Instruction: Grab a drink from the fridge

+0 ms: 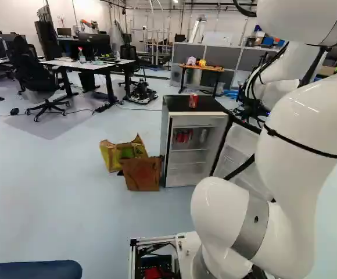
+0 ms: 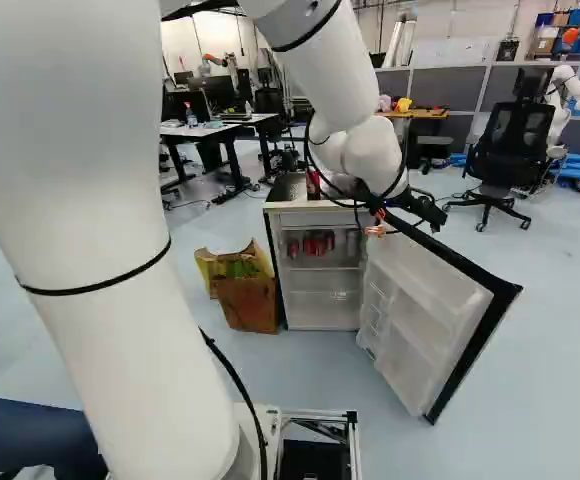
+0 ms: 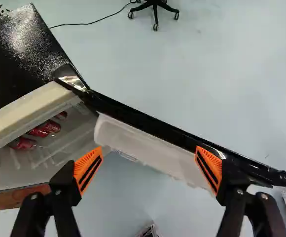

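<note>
Evidently risky reach: drinks shelved inside, open door beneath the claw

A small white box-shaped fridge with a black top (image 1: 164, 139) is shown with its white plastic, black-edged door (image 2: 410, 330) swung wide. The red cylindrical cans inside (image 3: 47, 128) are held on the upper shelf, to one side of the claw. The black two-fingered claw with orange pads (image 3: 148, 148) is seen released, its fingers spread and nothing grasped. The door is seen between and beneath them; whether it is touched cannot be told.

If the claw were lowered from here, the door's rim could be struck or the door pushed, because it lies under the fingers. During a sideways reach, the fridge's top edge could be bumped, since the cans are set back beneath it. Neighbouring cans could be toppled, being packed close. The single red can on top (image 1: 193, 101) could be knocked by the thick white jointed arm (image 1: 296, 133).

Counted: one fridge, one door, one claw, one can on top, and two bags, one yellow and green (image 1: 111, 152), one brown (image 1: 142, 174). Inside, three red cans can be made out in the wrist view; more may be hidden.
</note>
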You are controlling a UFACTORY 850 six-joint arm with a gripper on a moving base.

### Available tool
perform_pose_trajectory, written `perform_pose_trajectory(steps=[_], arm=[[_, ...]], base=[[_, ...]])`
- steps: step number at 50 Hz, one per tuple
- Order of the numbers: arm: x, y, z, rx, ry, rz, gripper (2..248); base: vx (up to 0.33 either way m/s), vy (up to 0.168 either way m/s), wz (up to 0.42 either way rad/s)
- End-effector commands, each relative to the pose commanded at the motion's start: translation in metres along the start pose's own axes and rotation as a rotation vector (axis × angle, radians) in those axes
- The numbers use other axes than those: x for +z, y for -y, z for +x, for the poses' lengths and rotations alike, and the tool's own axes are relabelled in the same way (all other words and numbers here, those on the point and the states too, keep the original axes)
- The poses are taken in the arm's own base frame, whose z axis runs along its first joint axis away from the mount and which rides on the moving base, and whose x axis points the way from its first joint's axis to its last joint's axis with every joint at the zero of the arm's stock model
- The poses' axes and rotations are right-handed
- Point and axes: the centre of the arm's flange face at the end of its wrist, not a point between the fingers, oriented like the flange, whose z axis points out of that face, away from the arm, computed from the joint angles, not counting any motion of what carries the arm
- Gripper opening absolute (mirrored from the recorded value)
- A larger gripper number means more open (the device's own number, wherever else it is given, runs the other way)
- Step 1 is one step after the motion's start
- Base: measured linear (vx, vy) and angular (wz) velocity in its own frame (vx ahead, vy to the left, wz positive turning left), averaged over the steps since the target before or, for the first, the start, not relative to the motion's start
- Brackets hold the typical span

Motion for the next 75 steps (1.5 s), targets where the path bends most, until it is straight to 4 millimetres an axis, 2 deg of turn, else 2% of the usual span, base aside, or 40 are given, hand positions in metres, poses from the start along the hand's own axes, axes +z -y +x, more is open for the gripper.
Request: perform_pose_trajectory(steps=[75], arm=[[0.082,-0.084,0.065,0.238,0.091,-0.062,247]], base=[[0.000,0.000,0.000]])
